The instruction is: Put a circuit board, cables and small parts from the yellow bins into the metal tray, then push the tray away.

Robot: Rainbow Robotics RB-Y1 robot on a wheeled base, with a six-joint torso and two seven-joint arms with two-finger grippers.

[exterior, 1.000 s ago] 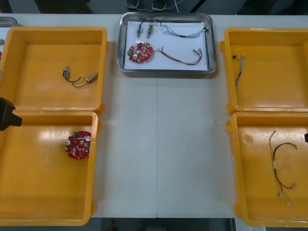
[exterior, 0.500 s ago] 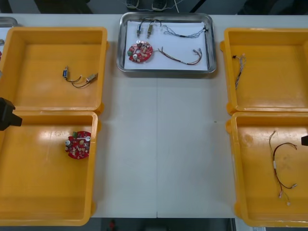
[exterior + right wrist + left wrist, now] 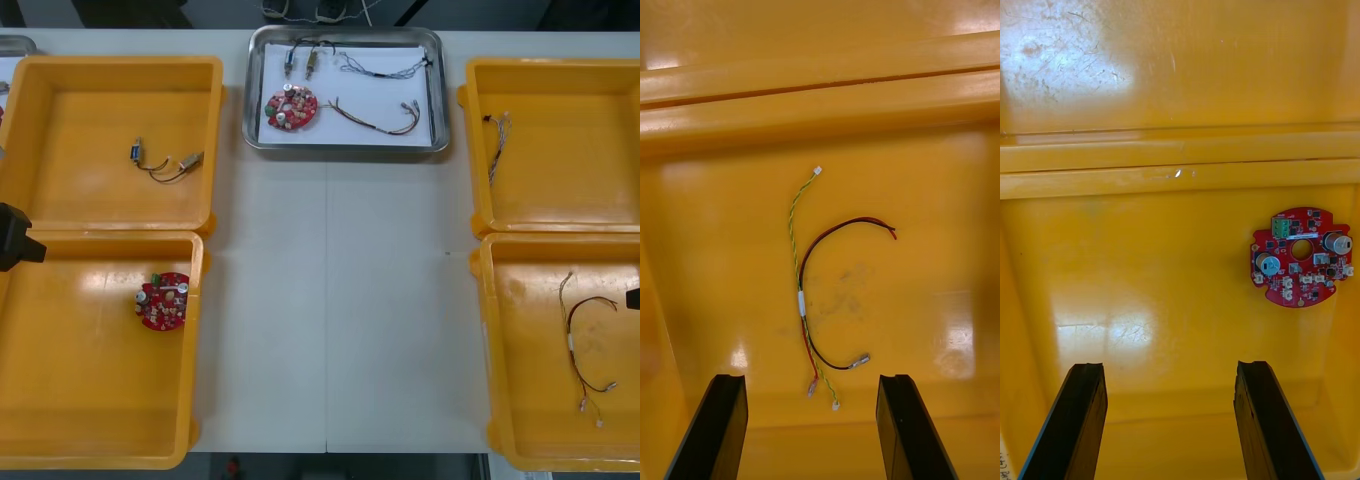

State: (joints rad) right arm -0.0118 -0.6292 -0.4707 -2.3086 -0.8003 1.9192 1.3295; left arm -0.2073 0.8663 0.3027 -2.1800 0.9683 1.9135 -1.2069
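In the front view you have the metal tray at the far middle of the tabletop, between the yellow bins. On its white inside lie a round red circuit board, a black cable, a twisted blue and white cable and a red and yellow cable. Your left arm shows at the left edge, your right arm at the right edge over the near right bin. In the right wrist view your right gripper is released, with a second red and yellow cable lying loose on the bin floor just beyond its fingers, untouched. In the left wrist view your left gripper is likewise released over the near left bin. A second circuit board lies flat there, beyond one finger and apart from it.
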